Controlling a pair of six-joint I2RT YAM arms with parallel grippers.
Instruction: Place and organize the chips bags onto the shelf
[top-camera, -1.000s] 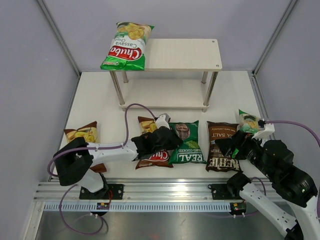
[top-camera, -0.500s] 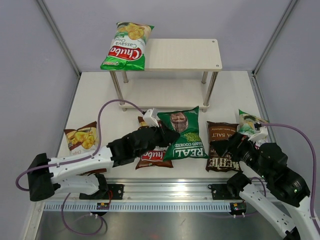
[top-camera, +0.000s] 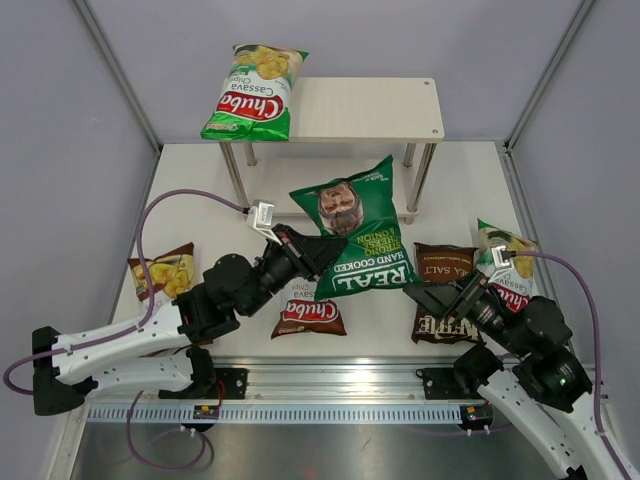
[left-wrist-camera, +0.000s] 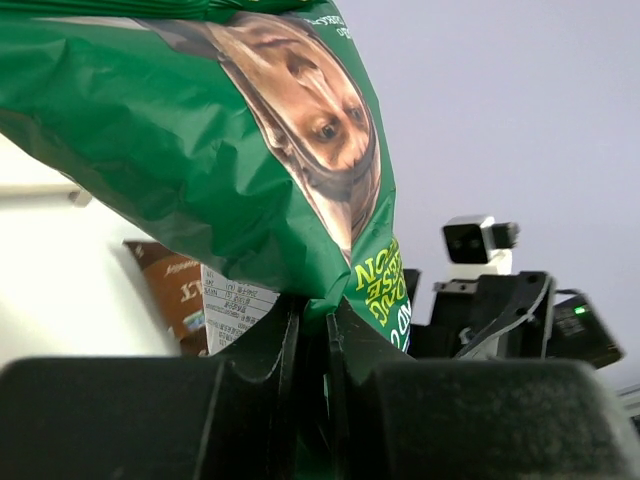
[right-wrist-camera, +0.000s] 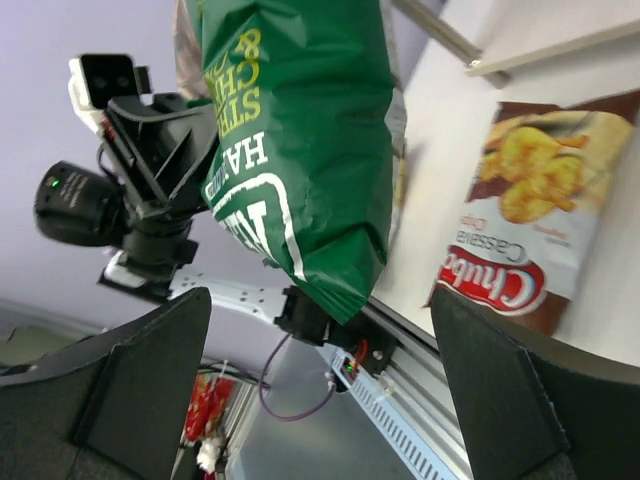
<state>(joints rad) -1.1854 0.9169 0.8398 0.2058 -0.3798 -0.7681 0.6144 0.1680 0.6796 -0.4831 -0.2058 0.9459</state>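
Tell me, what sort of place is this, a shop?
Most likely a robot test cell, not a shop: plain grey panel walls box in a white table, two black-and-white robot arms are bolted to a ribbed metal rail, and glossy chips bags lie on and before a small two-tier wooden shelf.

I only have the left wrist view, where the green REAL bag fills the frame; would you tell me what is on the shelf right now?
Observer: One light-green Chuba bag lies at the left end of the top board of the shelf, partly overhanging it.
Operator: Thanks. Is the right gripper busy?
Observer: No, the right gripper is open and empty, above the Kettle bag.
Operator: What lies under my arm?
Observer: A brown Chuba bag, flat on the table below the left gripper and its raised REAL bag.
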